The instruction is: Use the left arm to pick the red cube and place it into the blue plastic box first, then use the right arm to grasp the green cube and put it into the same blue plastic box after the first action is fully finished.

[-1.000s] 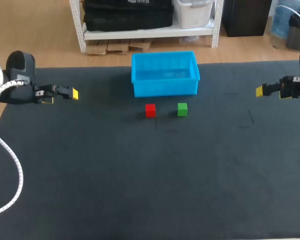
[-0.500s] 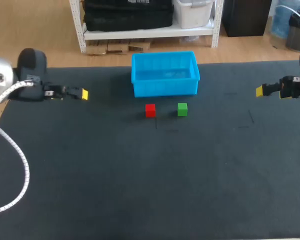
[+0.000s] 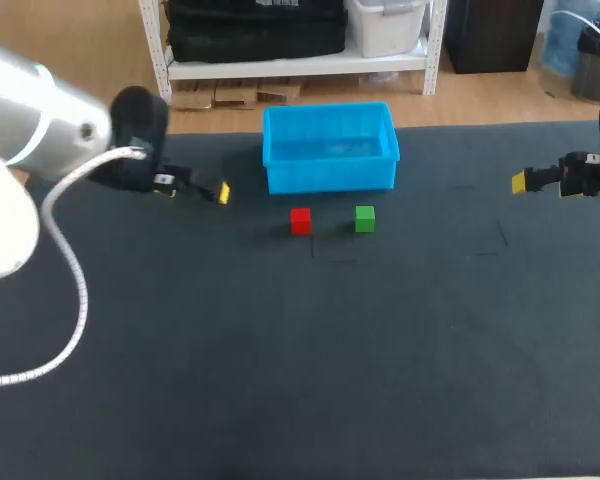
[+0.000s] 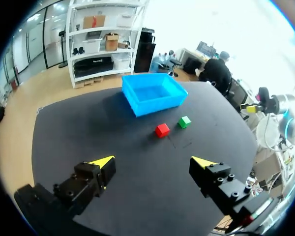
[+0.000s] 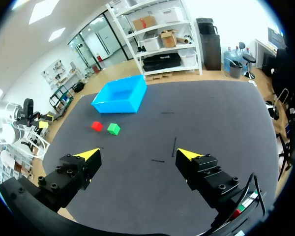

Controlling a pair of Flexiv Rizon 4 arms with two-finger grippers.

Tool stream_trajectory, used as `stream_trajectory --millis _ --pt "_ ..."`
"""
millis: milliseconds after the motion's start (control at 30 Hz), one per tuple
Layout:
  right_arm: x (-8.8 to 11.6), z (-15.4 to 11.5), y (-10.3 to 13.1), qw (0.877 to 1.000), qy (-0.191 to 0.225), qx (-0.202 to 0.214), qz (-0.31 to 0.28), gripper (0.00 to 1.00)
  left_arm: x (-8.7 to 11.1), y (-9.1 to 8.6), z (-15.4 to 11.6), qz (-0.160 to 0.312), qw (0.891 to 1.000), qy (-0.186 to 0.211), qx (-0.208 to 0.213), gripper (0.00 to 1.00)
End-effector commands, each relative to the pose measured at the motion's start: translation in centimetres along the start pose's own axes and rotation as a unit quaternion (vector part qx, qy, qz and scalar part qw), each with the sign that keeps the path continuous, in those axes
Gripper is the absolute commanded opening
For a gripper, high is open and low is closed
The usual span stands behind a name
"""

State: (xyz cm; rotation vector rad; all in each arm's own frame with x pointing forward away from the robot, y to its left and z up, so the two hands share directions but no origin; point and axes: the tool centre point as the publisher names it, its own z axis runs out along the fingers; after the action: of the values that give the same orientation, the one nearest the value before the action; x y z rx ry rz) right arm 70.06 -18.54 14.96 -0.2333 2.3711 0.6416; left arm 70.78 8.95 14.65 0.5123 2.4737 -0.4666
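The red cube (image 3: 300, 220) and the green cube (image 3: 365, 218) sit side by side on the dark table, just in front of the blue plastic box (image 3: 330, 176), which looks empty. My left gripper (image 3: 221, 192) hangs open to the left of the red cube, apart from it. In the left wrist view the red cube (image 4: 162, 130), green cube (image 4: 185, 121) and box (image 4: 160, 104) lie well ahead of the open left gripper (image 4: 153, 161). My right gripper (image 3: 520, 182) stands open at the far right. Its own view shows the right gripper (image 5: 138, 154) holding nothing, with the red cube (image 5: 97, 126), green cube (image 5: 113, 129) and box (image 5: 113, 105) far ahead.
The dark table mat (image 3: 310, 350) stretches wide in front of the cubes. A white cable (image 3: 75, 290) loops down from my left arm over the table's left side.
My left arm has swung to the right across the table, bringing its open gripper much closer to the red cube. The right arm and both cubes have not moved.
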Motion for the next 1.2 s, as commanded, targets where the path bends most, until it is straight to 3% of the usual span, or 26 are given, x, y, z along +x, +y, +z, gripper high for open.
stream_trajectory --millis 33,167,267,900,933,1200 --pt "0.0 0.0 0.0 1.0 0.0 -0.001 0.0 1.0 -1.2 -1.2 2.2 -0.009 0.993 0.044 -0.106 1.0" --pt "0.0 0.0 0.0 1.0 0.0 -0.001 0.0 1.0 -1.6 -1.9 2.9 -0.017 0.994 0.04 -0.105 1.0" --pt "0.0 0.0 0.0 1.0 0.0 -0.001 0.0 1.0 -2.2 -2.2 3.1 -0.043 0.996 0.019 -0.079 1.0" --pt "0.0 0.0 0.0 1.0 0.0 -0.001 0.0 1.0 -2.2 -2.2 3.1 -0.043 0.996 0.019 -0.079 1.0" --pt "0.0 0.0 0.0 1.0 0.0 -0.001 0.0 1.0 -2.4 -2.5 3.2 -0.045 0.997 0.024 -0.062 1.0" --pt "0.0 0.0 0.0 1.0 0.0 -0.001 0.0 1.0 -3.8 -4.2 5.4 -0.084 0.984 0.122 -0.1 1.0"
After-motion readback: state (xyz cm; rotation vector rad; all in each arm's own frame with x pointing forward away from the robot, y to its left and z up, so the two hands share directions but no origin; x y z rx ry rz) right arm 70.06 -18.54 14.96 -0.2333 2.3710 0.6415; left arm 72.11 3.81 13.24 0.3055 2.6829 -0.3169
